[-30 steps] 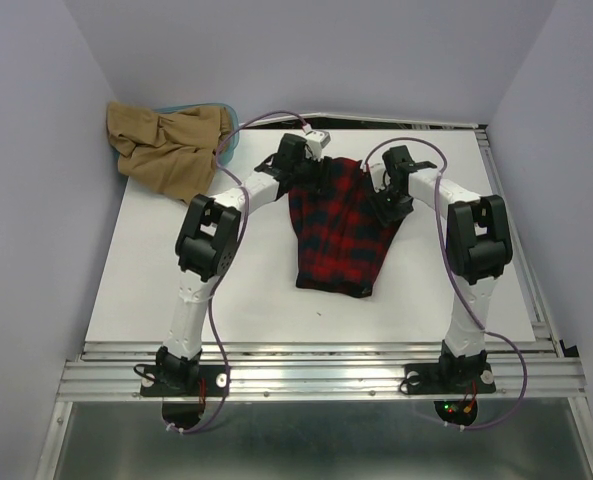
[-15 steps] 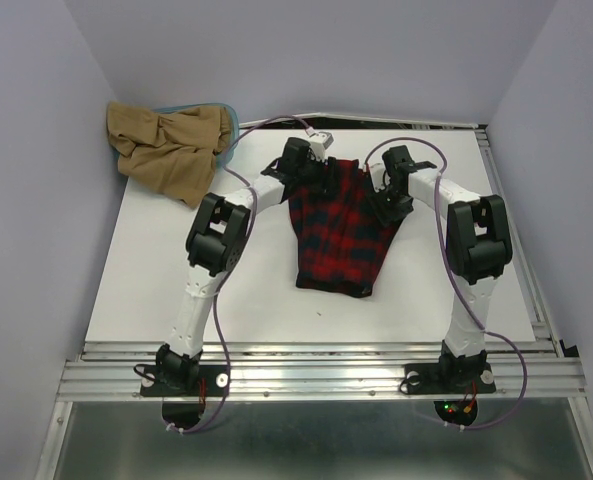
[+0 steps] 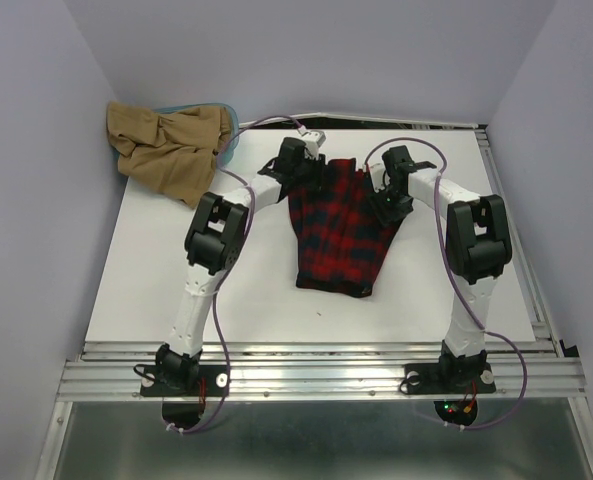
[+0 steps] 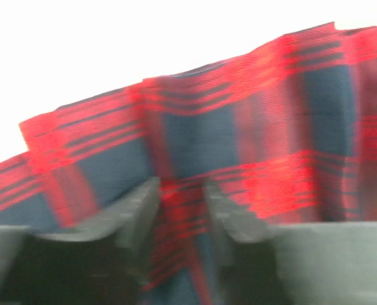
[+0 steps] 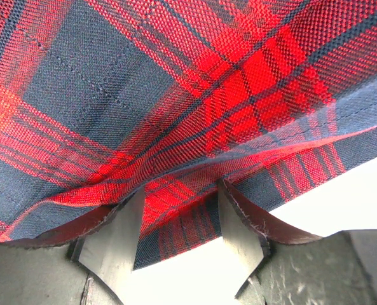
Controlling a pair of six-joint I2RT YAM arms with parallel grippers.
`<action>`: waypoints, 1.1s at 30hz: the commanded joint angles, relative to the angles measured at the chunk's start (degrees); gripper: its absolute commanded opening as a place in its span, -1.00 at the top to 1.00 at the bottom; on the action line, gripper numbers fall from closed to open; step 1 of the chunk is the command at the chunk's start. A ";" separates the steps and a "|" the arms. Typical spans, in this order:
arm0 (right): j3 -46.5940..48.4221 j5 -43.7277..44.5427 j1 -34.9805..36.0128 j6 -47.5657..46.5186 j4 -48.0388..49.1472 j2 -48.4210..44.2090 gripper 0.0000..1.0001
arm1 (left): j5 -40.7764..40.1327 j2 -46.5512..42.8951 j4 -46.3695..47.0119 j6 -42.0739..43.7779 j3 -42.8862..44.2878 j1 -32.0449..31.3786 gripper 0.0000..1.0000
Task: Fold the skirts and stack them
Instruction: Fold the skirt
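The red plaid skirt lies spread on the white table, its waist end toward the front. My left gripper is at the skirt's back left corner, its fingers part open over the plaid cloth. My right gripper is at the back right edge, with the skirt's hem bunched between its fingers. The tan-brown skirt lies crumpled at the back left, draped over the teal tub.
Purple cables loop over the back of the table. Grey walls close in on the left, back and right. A metal rail runs along the near edge by the arm bases.
My left arm has swung inward, bringing its gripper further onto the skirt's back left corner. The right arm has barely moved. The skirt's lower part has stayed in place.
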 commanded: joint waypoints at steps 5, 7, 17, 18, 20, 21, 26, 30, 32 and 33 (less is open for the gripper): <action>1.82 1.73 -0.36 -0.83 0.93 0.88 -0.11 | -6.61 -5.12 -6.83 4.51 -2.82 3.25 0.38; 2.00 1.73 -0.36 -0.83 0.85 0.79 -0.11 | -7.75 -6.44 -7.72 5.22 -4.05 3.95 0.44; 1.82 0.85 -0.36 -0.49 1.02 0.26 -0.10 | 9.02 -14.96 1.30 6.46 -12.49 5.18 -0.27; 1.82 0.76 -0.36 -0.48 1.02 0.18 -0.11 | 9.82 -15.23 2.46 5.76 -12.67 5.18 -0.29; 1.91 0.59 -0.36 -0.31 1.02 0.18 -0.10 | 11.14 -15.24 5.28 3.82 -12.50 4.92 -0.34; 2.00 0.59 -0.36 -0.31 1.02 0.26 -0.10 | 11.32 -14.02 5.46 3.47 -11.02 4.74 -0.35; 2.52 0.76 -0.36 -0.22 0.76 0.62 -0.11 | 14.04 -8.65 5.28 -0.57 -3.72 4.74 -0.39; 3.05 0.94 -0.36 -0.39 0.41 0.88 -0.10 | 14.83 -4.78 5.72 -3.21 -0.37 4.57 -0.41; 3.49 0.94 -0.36 -0.40 0.14 1.05 -0.10 | 14.83 -2.94 6.16 -4.09 0.77 4.57 -0.41; 3.58 1.03 -0.36 -0.31 0.06 1.23 -0.10 | 14.75 -2.32 6.16 -4.70 1.73 4.48 -0.42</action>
